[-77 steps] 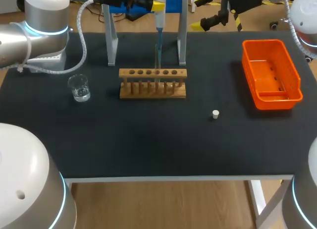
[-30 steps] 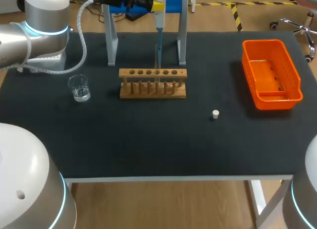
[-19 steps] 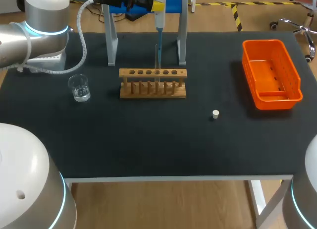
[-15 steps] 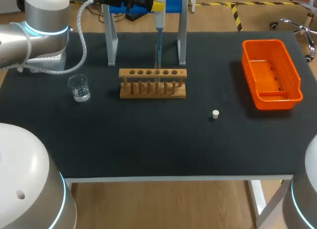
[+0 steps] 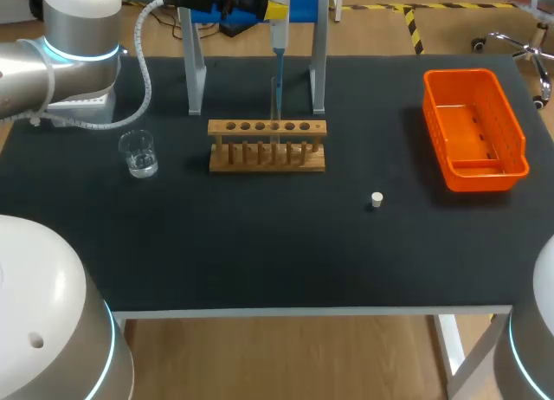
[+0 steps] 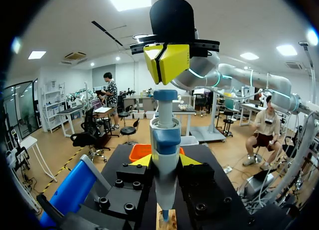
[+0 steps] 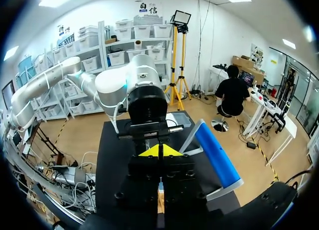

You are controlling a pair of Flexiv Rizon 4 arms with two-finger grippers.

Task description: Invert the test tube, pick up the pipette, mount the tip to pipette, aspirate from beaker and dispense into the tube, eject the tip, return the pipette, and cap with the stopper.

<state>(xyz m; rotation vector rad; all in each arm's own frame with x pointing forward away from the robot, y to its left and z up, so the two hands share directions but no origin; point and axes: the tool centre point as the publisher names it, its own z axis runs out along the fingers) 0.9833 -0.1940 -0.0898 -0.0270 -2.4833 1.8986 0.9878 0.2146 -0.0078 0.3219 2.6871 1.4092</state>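
The left gripper (image 6: pixel 165 161) grasps the pipette (image 6: pixel 165 135) upright above the wooden test-tube rack (image 5: pixel 267 145) on the desk (image 5: pixel 260 244); the right gripper (image 7: pixel 159 151) is clenched, yellow tips together.

Seen from the head, the top edge cuts off the pipette (image 5: pixel 279 38) and the left tool (image 5: pixel 275 10) gripping it. The test tube in the rack (image 5: pixel 267 145) is too thin and clear to pick out behind the pipette's tip. From the left wrist, the pipette covers the middle of the tool's yellow ends and most of the orange bin (image 6: pixel 142 151). From the right wrist, the right tool (image 7: pixel 159 151) blocks much of the bench (image 7: pixel 112 153), and a blue-and-tan scrap in its slit is too small to identify.
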